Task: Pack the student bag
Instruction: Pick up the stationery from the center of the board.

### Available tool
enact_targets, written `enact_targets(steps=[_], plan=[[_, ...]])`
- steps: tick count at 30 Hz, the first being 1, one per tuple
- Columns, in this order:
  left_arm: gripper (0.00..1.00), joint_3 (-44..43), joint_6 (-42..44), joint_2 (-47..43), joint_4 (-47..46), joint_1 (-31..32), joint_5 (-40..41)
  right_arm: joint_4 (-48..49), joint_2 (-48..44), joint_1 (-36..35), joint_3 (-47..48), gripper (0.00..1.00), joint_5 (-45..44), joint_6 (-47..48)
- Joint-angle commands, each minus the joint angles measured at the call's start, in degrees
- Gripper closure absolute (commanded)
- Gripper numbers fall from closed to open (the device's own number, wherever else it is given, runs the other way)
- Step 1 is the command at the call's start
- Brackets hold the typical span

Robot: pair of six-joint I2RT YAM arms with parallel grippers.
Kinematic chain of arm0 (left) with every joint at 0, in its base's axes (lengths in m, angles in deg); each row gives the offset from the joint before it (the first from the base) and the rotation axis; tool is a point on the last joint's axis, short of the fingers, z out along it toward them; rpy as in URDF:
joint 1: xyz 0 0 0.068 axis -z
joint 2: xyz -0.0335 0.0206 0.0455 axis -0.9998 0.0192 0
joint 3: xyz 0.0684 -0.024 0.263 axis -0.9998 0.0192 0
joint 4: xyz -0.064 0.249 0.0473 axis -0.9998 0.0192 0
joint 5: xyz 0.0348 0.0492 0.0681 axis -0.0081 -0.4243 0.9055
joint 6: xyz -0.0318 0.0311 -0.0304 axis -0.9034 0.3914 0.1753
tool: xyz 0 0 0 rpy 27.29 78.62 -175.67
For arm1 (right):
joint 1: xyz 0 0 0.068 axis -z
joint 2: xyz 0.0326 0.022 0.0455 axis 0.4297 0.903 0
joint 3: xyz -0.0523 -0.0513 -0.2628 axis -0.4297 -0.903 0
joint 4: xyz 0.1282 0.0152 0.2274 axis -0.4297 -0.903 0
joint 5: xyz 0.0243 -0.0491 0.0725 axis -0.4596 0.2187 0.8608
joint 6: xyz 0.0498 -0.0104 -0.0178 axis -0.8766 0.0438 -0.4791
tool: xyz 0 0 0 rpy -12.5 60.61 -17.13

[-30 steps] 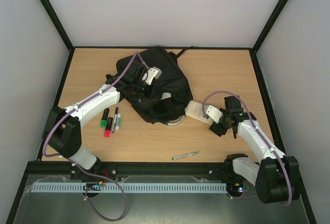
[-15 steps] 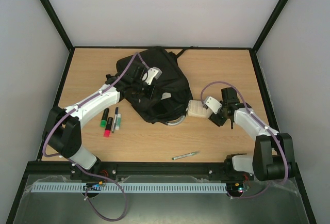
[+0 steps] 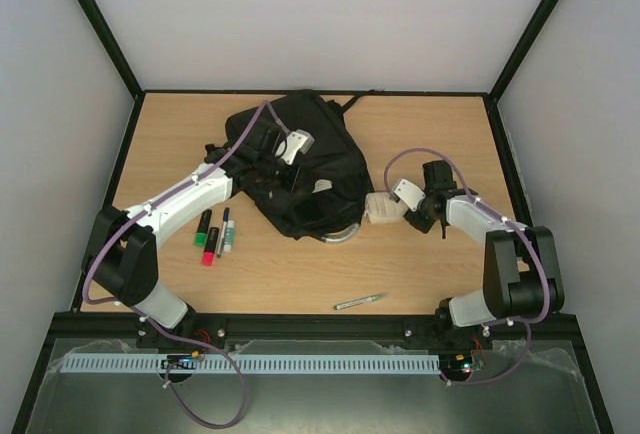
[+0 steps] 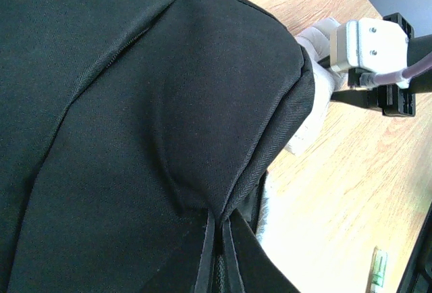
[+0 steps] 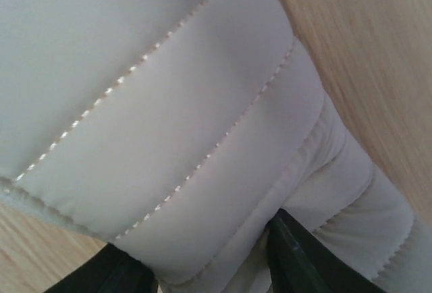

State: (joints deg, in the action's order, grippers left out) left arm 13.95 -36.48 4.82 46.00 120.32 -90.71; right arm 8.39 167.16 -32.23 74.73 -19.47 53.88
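Observation:
The black student bag (image 3: 300, 154) lies at the table's middle back. My left gripper (image 3: 283, 169) is shut on the bag's fabric near its opening; in the left wrist view the cloth (image 4: 135, 104) is pinched between the jaws (image 4: 219, 259). My right gripper (image 3: 405, 209) is closing on a white quilted pouch (image 3: 381, 208) at the bag's right edge. The pouch fills the right wrist view (image 5: 169, 104), with a dark finger (image 5: 297, 252) under it. The pouch also shows in the left wrist view (image 4: 314, 97), beside the bag's rim.
Several markers (image 3: 212, 234), green, red and others, lie left of the bag beside my left arm. A silver pen (image 3: 360, 301) lies near the front edge, also in the left wrist view (image 4: 378, 269). Black frame rails border the table.
My right gripper has moved left and back and partly closed on the white pouch at the bag's right edge. The left arm and bag have not moved.

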Motion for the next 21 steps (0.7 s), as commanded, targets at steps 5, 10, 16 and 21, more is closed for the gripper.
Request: enact_targets(steps=[5, 10, 16, 21], plan=[[0.97, 0.0, 0.6, -1.0, -0.8, -0.7, -0.8, -2.1, -1.8, -0.2, 1.8, 0.8, 0.2, -2.9], [0.97, -0.1, 0.6, -1.4, -0.8, -0.7, -0.8, -9.0, -9.8, -0.2, 2.9, 0.86, 1.1, -2.4], [0.97, -0.3, 0.4, -1.7, -0.9, -0.7, -1.1, -19.1, -18.8, -2.2, 5.9, 0.91, 7.4, -4.5], [0.97, -0.4, -0.1, -1.7, -1.3, -1.0, -2.3, -22.4, -24.9, -9.5, 7.1, 0.9, 7.2, -6.0]])
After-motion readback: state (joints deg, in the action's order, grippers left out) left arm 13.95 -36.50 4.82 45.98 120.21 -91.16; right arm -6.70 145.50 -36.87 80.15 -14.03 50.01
